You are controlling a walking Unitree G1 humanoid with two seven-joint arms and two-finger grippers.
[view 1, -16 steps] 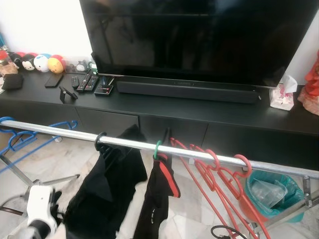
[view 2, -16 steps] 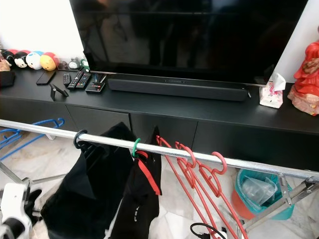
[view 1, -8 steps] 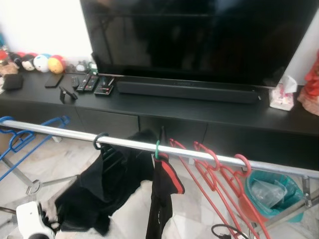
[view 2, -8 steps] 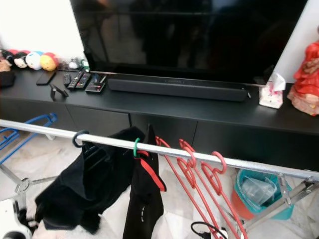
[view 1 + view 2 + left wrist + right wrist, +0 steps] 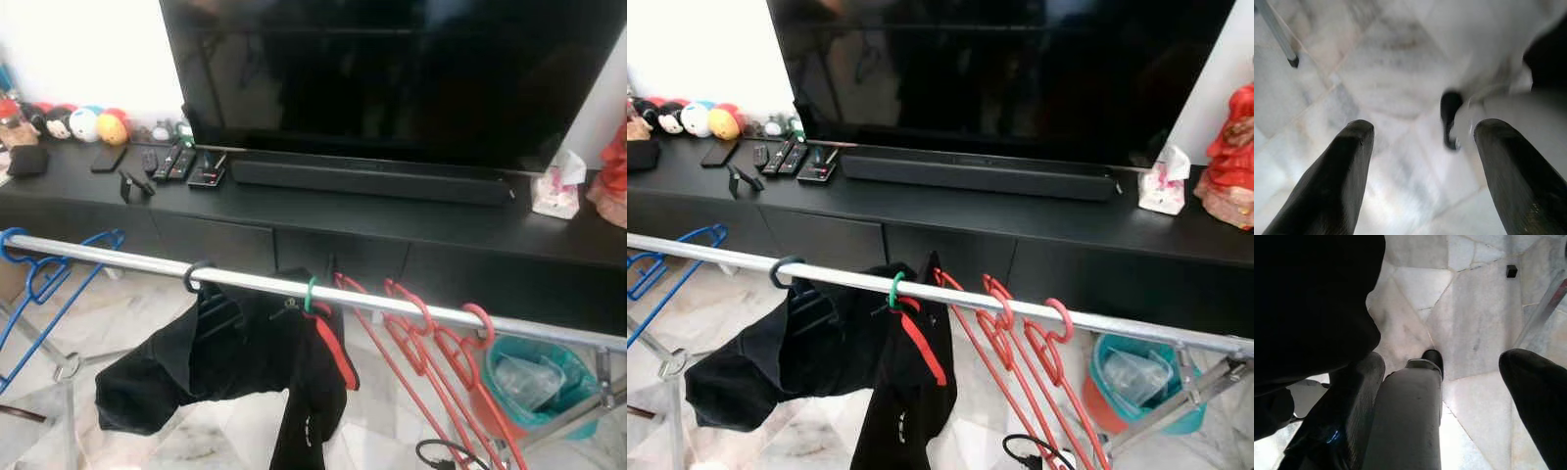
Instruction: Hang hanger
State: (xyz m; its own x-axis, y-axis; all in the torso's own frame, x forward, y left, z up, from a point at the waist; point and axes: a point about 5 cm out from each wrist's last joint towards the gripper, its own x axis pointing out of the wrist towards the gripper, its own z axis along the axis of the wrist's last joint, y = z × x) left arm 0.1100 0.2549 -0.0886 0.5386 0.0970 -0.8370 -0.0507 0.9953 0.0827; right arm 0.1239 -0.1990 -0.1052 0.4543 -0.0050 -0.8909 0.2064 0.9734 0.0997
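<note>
A silver rail (image 5: 411,305) crosses in front of me. On it a black hanger hook (image 5: 196,274) carries a black garment (image 5: 225,352), which bunches out to the left. Beside it a green hook (image 5: 311,292) holds a black piece with red trim (image 5: 911,382). Several red hangers (image 5: 431,338) hang further right, and a blue hanger (image 5: 39,274) hangs at the rail's left end. My left gripper (image 5: 1424,128) hangs open over the marble floor. My right gripper (image 5: 1444,358) is open too, low beside dark cloth (image 5: 1308,303), with my own leg below it.
Behind the rail stands a long black cabinet (image 5: 323,220) with a large TV (image 5: 392,78), a soundbar (image 5: 372,178), remotes (image 5: 176,162), plush toys (image 5: 83,125) and a tissue box (image 5: 556,191). A teal bin (image 5: 534,377) and a cable (image 5: 441,455) lie at the lower right.
My left arm's white wrist has sunk out of the eye views. The black garment, which hung straight down, now swings out and bunches to the left.
</note>
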